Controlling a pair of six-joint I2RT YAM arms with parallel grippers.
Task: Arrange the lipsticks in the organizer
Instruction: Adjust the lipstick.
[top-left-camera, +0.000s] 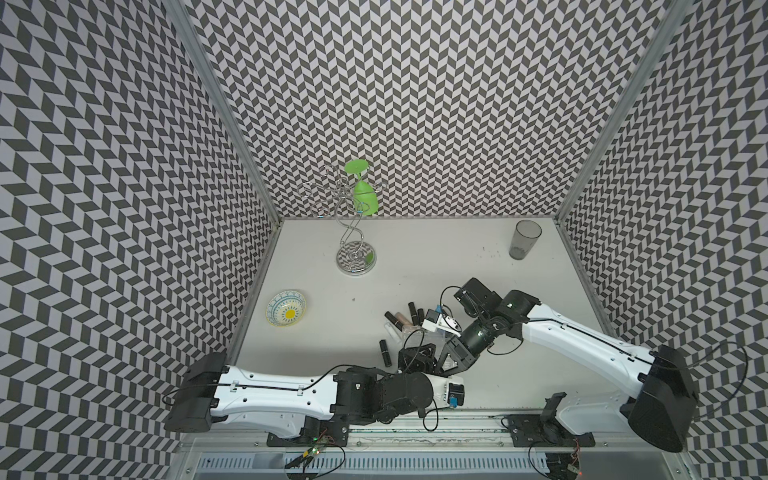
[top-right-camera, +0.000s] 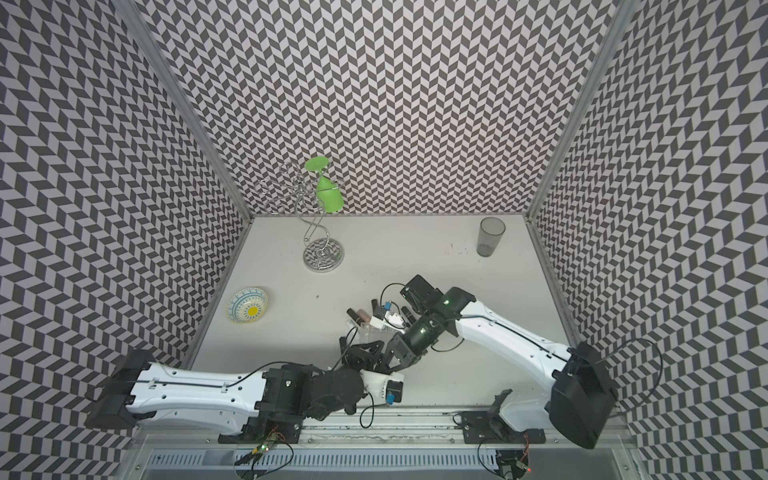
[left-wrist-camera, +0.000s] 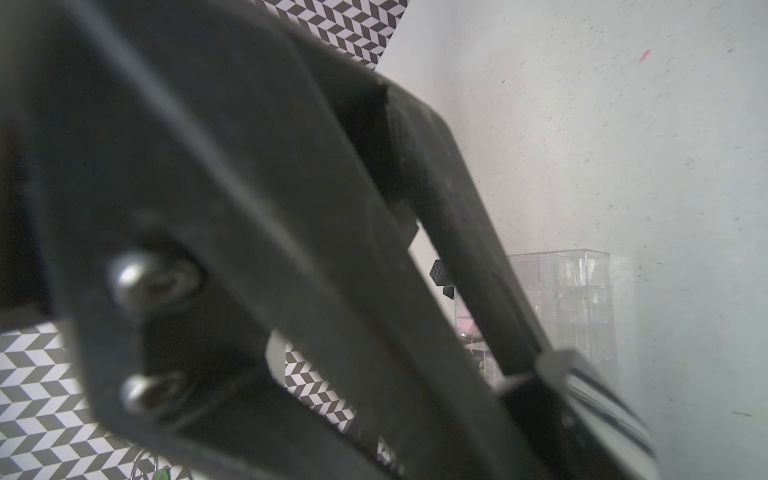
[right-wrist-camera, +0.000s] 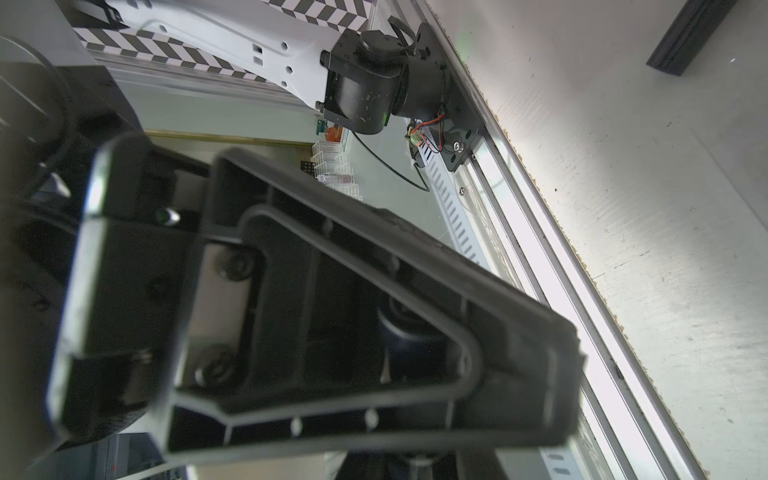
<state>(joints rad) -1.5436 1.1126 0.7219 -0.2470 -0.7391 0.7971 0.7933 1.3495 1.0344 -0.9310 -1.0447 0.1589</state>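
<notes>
Pose: left gripper (top-left-camera: 417, 355) and right gripper (top-left-camera: 444, 362) angled inward, close together beside the organizer (left-wrist-camera: 573, 291) (closure of either cannot be told).

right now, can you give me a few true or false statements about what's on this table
The grey translucent tumbler stands upright near the back wall. True.
The green plastic goblet hangs upside down from the chrome wire rack. True.
The blue-and-yellow patterned bowl holds a lipstick. False: nothing lies in it.
Every lipstick stands in the clear plastic organizer. False: a glossy black lipstick tube lies flat on the white table, and others do too.
</notes>
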